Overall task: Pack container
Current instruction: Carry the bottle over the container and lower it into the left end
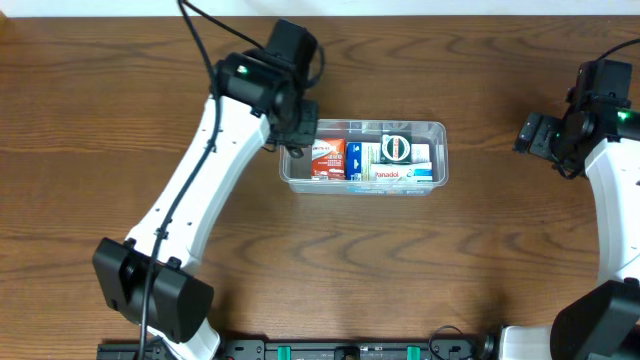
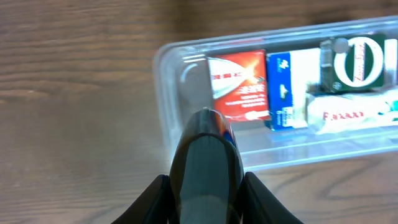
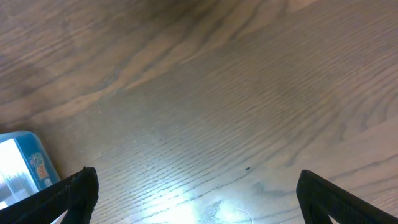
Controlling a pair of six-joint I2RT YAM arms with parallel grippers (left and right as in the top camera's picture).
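The clear plastic container [image 1: 440,128] lies at the table's middle, holding a red box [image 1: 327,158], a blue and white box [image 1: 362,160], a white Panadol box [image 1: 405,174] and a green and white round item [image 1: 397,148]. My left gripper [image 1: 296,138] hangs over the container's left end, shut on a dark glossy rounded object [image 2: 205,155]. In the left wrist view that object covers part of the container's near wall [image 2: 163,93], next to the red box [image 2: 239,87]. My right gripper [image 1: 535,135] is open and empty over bare wood [image 3: 196,199], to the right of the container.
The wooden table [image 1: 100,120] runs all around the container. A blue and clear plastic bit [image 3: 22,165] shows at the left edge of the right wrist view; it looks like the container's end. The arm bases stand at the front edge.
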